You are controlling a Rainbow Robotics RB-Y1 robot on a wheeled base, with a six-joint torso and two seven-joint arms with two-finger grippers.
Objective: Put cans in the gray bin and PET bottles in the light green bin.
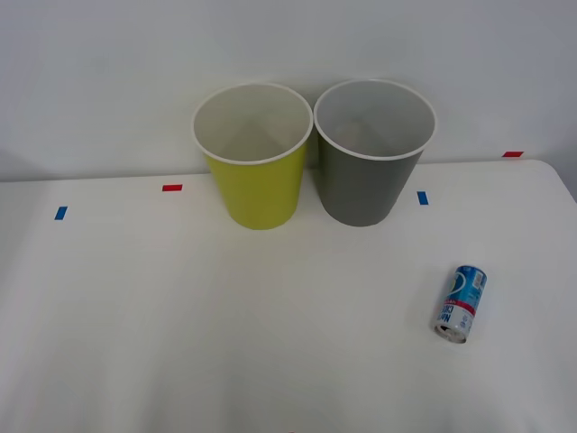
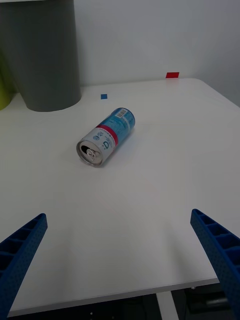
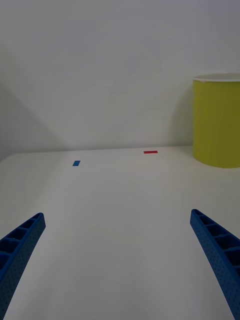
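A small can (image 1: 461,303) with a blue and white label and a red band lies on its side on the white table, front right. In the right wrist view the can (image 2: 106,136) lies well ahead of my open right gripper (image 2: 120,265), its silver end toward the camera. The gray bin (image 1: 371,150) stands upright at the back, right of the light green bin (image 1: 254,154); both look empty. My left gripper (image 3: 120,265) is open over bare table, the light green bin (image 3: 217,121) ahead and to one side. PET bottles are out of view.
Blue tape marks (image 1: 422,197) and red tape marks (image 1: 171,188) lie on the table near the bins. The table's right edge (image 1: 563,189) runs well away from the can. A white wall stands behind the bins.
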